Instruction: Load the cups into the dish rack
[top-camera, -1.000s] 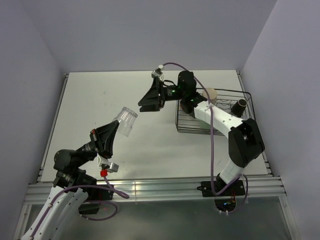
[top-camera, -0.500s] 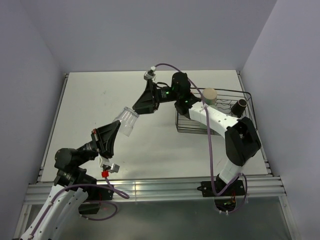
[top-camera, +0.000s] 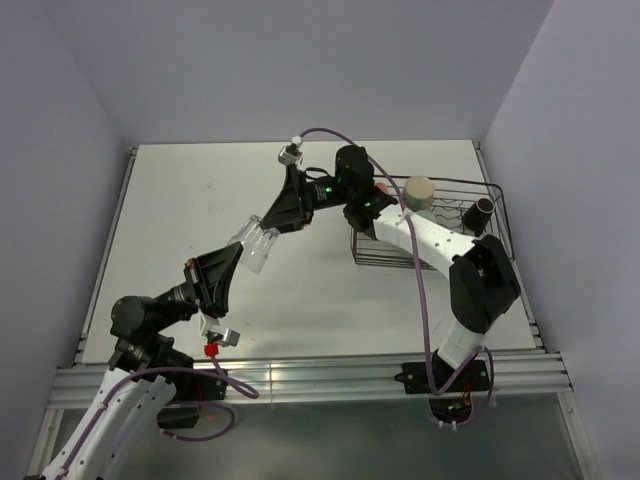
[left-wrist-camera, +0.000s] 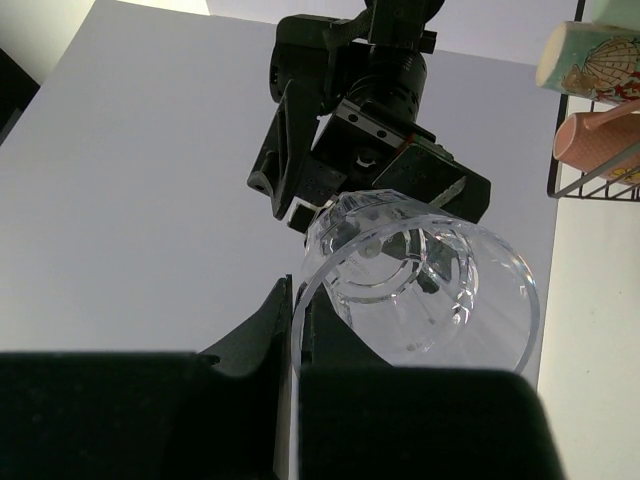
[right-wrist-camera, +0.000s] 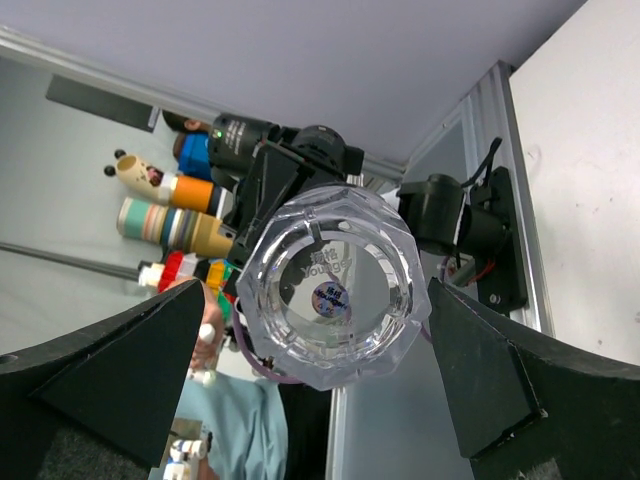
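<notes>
A clear glass (top-camera: 258, 246) hangs in the air over the table's left half, tilted with its base pointing up and right. My left gripper (top-camera: 238, 256) is shut on its rim (left-wrist-camera: 297, 300), one finger inside the glass and one outside. My right gripper (top-camera: 264, 224) is open, with the octagonal glass base (right-wrist-camera: 335, 290) between its fingers (right-wrist-camera: 150, 350) and a gap on each side. The black wire dish rack (top-camera: 452, 181) stands at the right. It holds a cream patterned mug (top-camera: 418, 190), a dark brown cup (top-camera: 480, 212) and a pinkish mug (left-wrist-camera: 588, 140).
The right arm (top-camera: 430, 235) stretches from the rack's side across to the glass, passing over the rack's far-left corner. Grey walls close in the white table (top-camera: 200, 190) at the back and both sides.
The right arm has swung left from the rack, and its open fingers now flank the base of the glass. The left gripper has kept hold of the rim, almost still.
</notes>
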